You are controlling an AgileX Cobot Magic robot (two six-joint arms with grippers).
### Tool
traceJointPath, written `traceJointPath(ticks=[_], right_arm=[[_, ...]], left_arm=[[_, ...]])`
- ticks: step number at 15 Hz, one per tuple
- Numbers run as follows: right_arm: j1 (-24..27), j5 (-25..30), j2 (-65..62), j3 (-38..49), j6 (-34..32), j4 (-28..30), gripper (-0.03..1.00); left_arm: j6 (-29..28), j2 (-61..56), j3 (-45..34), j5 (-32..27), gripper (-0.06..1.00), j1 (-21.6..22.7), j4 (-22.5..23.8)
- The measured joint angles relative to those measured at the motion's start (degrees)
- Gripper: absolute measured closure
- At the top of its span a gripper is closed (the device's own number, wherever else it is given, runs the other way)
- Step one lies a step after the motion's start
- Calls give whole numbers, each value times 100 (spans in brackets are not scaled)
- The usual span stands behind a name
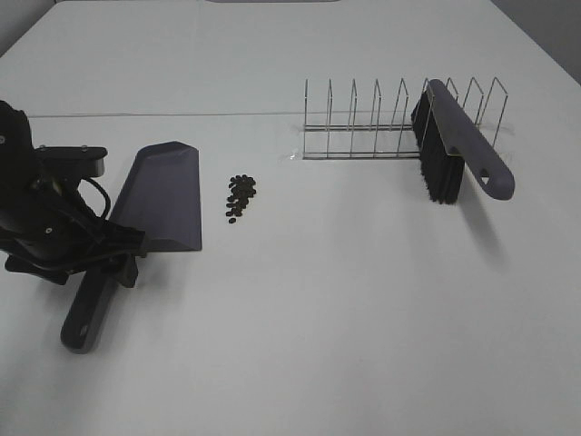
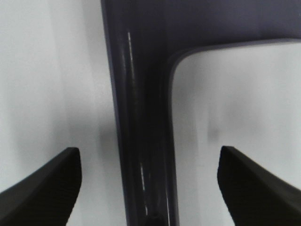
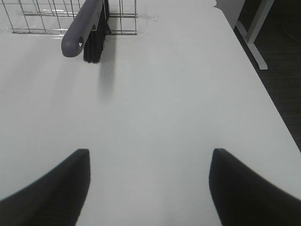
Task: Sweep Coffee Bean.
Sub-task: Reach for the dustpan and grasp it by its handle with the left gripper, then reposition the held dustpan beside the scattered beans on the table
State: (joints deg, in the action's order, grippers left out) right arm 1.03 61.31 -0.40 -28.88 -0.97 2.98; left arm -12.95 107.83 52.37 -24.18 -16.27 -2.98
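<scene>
The coffee beans (image 1: 241, 196) lie in a loose dark cluster on the white table, just right of the blade of the grey dustpan (image 1: 163, 195). My left gripper (image 1: 125, 257) is open and straddles the dustpan's handle; in the left wrist view (image 2: 148, 188) the handle (image 2: 141, 117) runs between the two spread fingers without touching them. The grey brush (image 1: 467, 136) with black bristles leans in the wire rack at the right, and also shows in the right wrist view (image 3: 84, 28). My right gripper (image 3: 148, 188) is open and empty over bare table, and is out of the exterior view.
A wire rack (image 1: 381, 127) with several upright dividers stands at the back right, holding the brush. The table's right edge (image 3: 263, 89) drops to dark floor, with a table leg (image 3: 254, 33) beyond it.
</scene>
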Motion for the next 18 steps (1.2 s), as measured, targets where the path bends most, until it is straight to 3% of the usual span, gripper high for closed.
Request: traceJointPath(ticks=[6,10,15,18], right_arm=[[0,0,0,0,0,0,29],[0,0,0,0,0,0,29],[0,0,0,0,0,0,29],[0,0,0,0,0,0,29]], left_arm=[[0,464,109,636,22,0,109],[-6,470,212,258,59,0,103],[-321,453,218,166,59,0,69],[-481,-183,172,-315,59,0,74]])
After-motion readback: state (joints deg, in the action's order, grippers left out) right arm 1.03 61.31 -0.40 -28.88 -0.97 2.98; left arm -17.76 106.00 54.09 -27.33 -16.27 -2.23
